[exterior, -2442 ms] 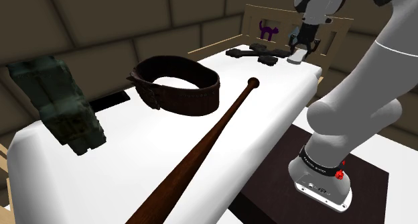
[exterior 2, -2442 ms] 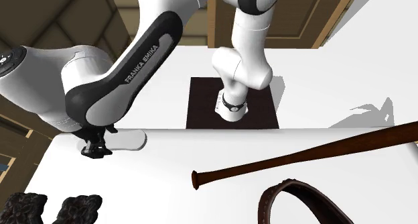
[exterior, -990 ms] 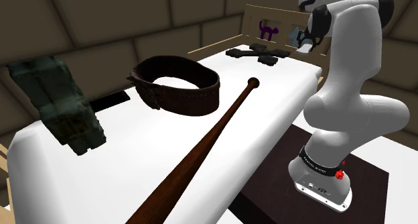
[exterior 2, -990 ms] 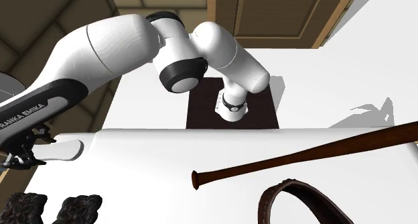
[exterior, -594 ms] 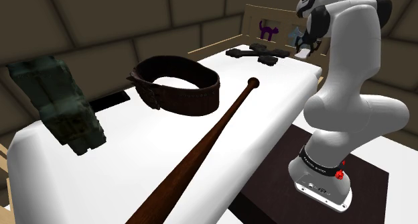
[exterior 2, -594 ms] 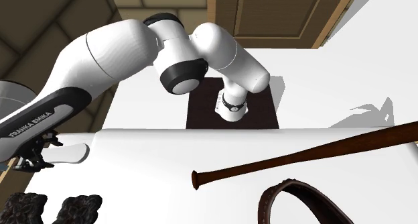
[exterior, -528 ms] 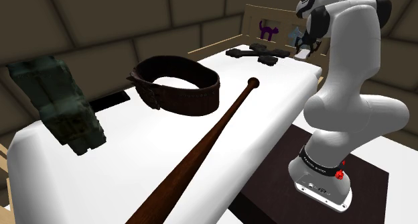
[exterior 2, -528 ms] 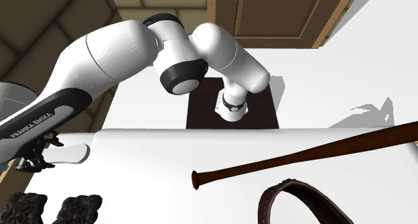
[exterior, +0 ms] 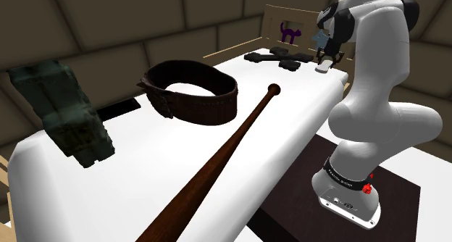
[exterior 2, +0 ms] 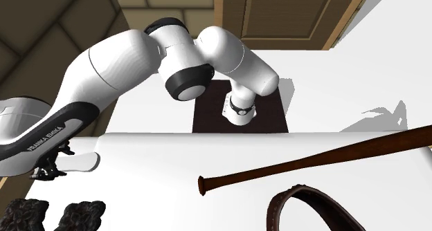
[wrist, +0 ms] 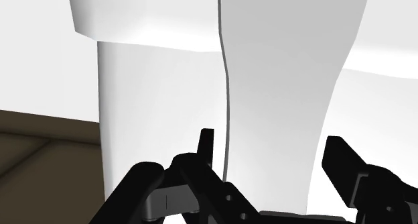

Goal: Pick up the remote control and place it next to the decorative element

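One slim white remote control (exterior 2: 79,162) sat low at the left edge of the second exterior view, between the open fingers of the black gripper (exterior 2: 47,171) and seemingly resting on the white surface (exterior: 145,153). In the shoulder view the pair appeared at the upper right, just to the right of the dark ornamental piece (exterior: 279,59), which I took to be the decorative element.

The fingers stood wide apart, open around the remote, and the wrist view showed its pale body running up between them. The fingers seemed to lie near one end, with most of the length jutting toward the right of the second exterior view.

It looked light, stiff and smooth-sided. Pinched at the end it would probably swivel or slip. A grip across its narrow width nearer the middle would likely be steadier, and laying it down flat safest.
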Controlling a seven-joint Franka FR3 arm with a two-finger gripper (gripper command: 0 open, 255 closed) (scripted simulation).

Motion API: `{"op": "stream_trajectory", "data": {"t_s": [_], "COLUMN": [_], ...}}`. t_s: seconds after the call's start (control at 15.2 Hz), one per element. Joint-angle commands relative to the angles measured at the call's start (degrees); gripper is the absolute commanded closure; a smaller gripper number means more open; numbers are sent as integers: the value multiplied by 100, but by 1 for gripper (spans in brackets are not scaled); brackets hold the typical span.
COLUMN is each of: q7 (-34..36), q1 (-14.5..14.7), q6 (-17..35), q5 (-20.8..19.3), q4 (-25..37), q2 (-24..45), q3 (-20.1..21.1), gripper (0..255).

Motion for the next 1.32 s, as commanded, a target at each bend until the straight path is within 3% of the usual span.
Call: {"op": "stream_trajectory", "data": {"t_s": [0.0,0.4,0.46,0.79,1.06,1.25], "q7": [-5,-5,-5,-4,64,64], "q1": [6,6,6,7,-40,-39], "q6": [47,46,46,46,-570,-570], "q5": [4,4,4,4,-73,-73], "q4": [-41,-40,-40,-40,430,430], "q2": [-2,-1,-1,-2,-165,-165], "q3": [1,1,1,1,-48,-48], "gripper": [255,255,0,0,0,0]}}
